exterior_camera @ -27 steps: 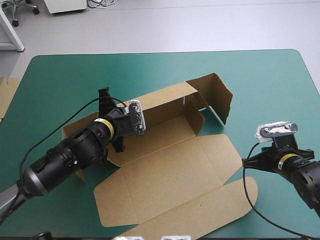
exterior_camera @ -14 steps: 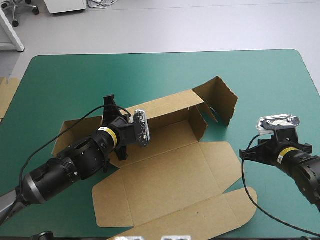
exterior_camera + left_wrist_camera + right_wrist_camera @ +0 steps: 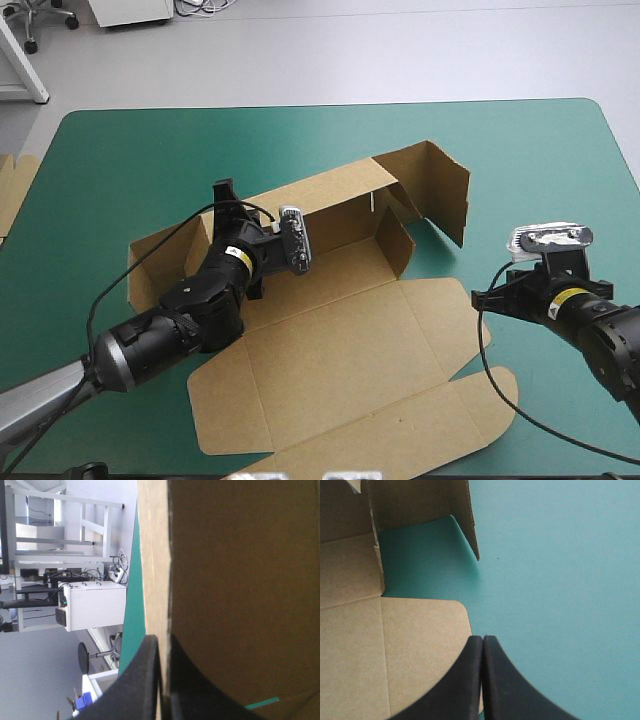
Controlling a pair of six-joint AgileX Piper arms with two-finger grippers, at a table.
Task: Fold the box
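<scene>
The brown box [image 3: 340, 340] lies open in the middle of the table, its lid panel flat toward the near edge. Its far long wall stands raised, and so do the end flaps [image 3: 440, 185] on the right. My left gripper [image 3: 222, 192] grips that far wall near its left end. In the left wrist view the board [image 3: 240, 580] sits pinched between the black fingers of the left gripper [image 3: 161, 645]. My right gripper [image 3: 480, 297] hangs just right of the box, shut and empty. It hovers where the rounded flap [image 3: 420, 645] of the box meets the cover, right gripper [image 3: 482, 641].
The teal-green cover [image 3: 150, 150] shows bare around the box, widest at the far side and far right. An edge of more brown board [image 3: 15, 190] pokes in at the table's left edge. The raised end flap [image 3: 462, 515] stands ahead of the right gripper.
My left arm has barely moved at the far wall, which stands about the same. My right gripper has crept left and farther up toward the box's right side.
</scene>
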